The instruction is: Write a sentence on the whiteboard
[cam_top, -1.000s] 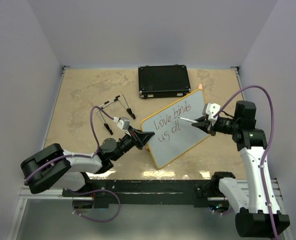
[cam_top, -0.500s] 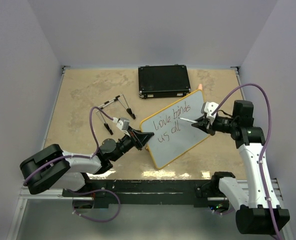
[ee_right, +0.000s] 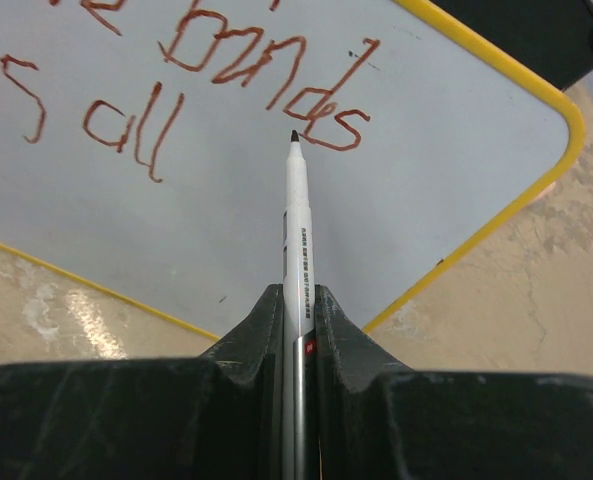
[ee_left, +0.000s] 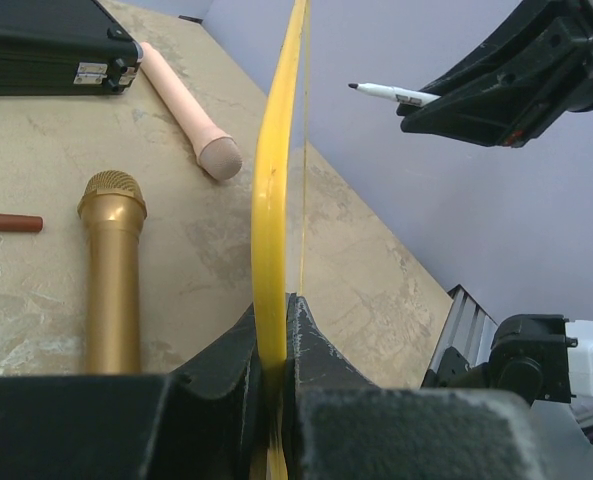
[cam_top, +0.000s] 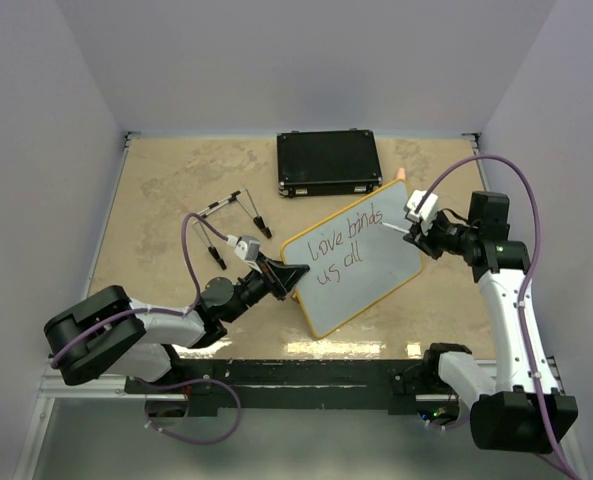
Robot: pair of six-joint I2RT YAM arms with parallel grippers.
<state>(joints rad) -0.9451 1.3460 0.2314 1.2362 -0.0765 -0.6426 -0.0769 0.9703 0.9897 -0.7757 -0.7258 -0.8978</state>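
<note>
Yellow-framed whiteboard (cam_top: 371, 280) is held tilted at mid-worktop, nearer than the black case (cam_top: 328, 163), with its left edge clenched in the left jaws. Sentence (cam_top: 336, 250), "love binds us all", is read as complete in two slanted lines. Marker (ee_right: 295, 220) is clamped in the right jaws, tip held clear of the face near "binds". Risks judged: lettering smeared if the tip or jaws brush it; board toppled if the edge grip is eased abruptly.
</note>
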